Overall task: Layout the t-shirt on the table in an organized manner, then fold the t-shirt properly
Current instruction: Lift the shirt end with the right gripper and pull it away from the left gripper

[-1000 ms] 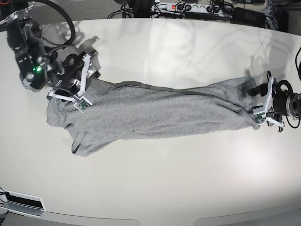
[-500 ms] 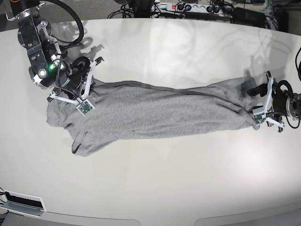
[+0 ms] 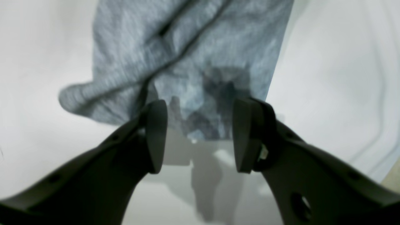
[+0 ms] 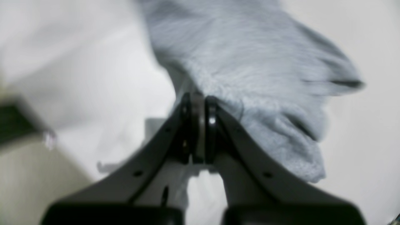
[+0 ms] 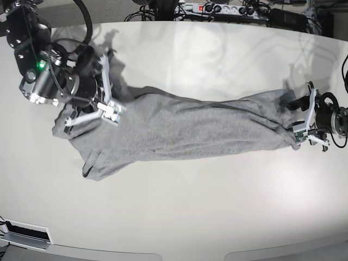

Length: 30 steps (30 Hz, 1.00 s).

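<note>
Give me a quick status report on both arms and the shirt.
Right pincer shut, pinching the t-shirt. Left pincer open at the opposite end, nothing gripped. T-shirt bunched lengthwise on the table, not yet spread. Nothing in the way.

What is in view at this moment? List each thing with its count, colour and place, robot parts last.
t-shirt: one, heather grey, bunched into a long strip across the middle of the table.
table: one, glossy off-white, fills most of the base view.
power strip: one, white, beyond the table's far edge, among dark cables.
right gripper: one, black fingers shut on the t-shirt's edge at the strip's left end in the base view.
left gripper: one, black fingers open, a shirt end lying between them, at the strip's right end in the base view.
</note>
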### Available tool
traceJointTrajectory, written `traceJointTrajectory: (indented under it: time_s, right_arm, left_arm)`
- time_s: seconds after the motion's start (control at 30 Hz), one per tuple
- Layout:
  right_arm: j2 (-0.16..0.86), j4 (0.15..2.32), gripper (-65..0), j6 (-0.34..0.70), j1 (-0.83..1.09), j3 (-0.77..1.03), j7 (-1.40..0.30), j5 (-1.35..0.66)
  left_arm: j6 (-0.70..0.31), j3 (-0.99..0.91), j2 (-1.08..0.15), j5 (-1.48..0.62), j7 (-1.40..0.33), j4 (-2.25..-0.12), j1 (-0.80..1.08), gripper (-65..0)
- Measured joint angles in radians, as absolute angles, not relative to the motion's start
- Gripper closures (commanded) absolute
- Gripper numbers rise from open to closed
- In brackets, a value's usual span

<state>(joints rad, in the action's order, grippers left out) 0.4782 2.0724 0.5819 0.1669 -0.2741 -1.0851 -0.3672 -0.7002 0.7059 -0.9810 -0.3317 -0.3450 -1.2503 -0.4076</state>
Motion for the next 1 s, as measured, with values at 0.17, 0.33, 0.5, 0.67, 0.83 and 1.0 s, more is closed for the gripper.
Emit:
traceJointTrajectory:
  time_s: [0.17, 0.33, 0.5, 0.67, 0.83, 1.0]
  right_arm:
    - [0.572, 2.128, 0.0, 0.678, 0.165, -0.273, -1.186, -0.556]
    - [0.657, 2.148, 0.0, 0.696, 0.168, -0.271, -1.303, -0.743]
    - [0.722, 2.154, 0.0, 0.697, 0.169, -0.219, -1.405, -0.984]
    - [0.776, 2.154, 0.0, 0.696, 0.168, -0.176, -1.401, -1.006]
    - [0.778, 2.086, 0.0, 0.697, 0.168, -0.176, -1.257, -0.854]
    - [0.76, 2.029, 0.0, 0.481, 0.168, -0.176, -1.019, -0.607]
  left_arm:
    - [-0.7, 0.706, -0.979, -0.338, -0.36, -1.25, -0.408, -34.2]
    - [-0.7, 0.706, -0.981, -0.344, -0.361, -1.25, -0.408, -34.2]
    - [-0.7, 0.706, -0.979, -0.345, -0.36, -1.25, -0.408, -34.2]
    - [-0.7, 0.706, -0.981, -0.345, -0.369, -1.25, -0.408, -34.2]
    - [-0.699, 0.706, -0.981, -0.467, -0.546, -1.269, -0.407, -34.0]
    - [-0.696, 0.706, -1.005, -0.595, -0.656, -1.394, -0.408, -34.0]
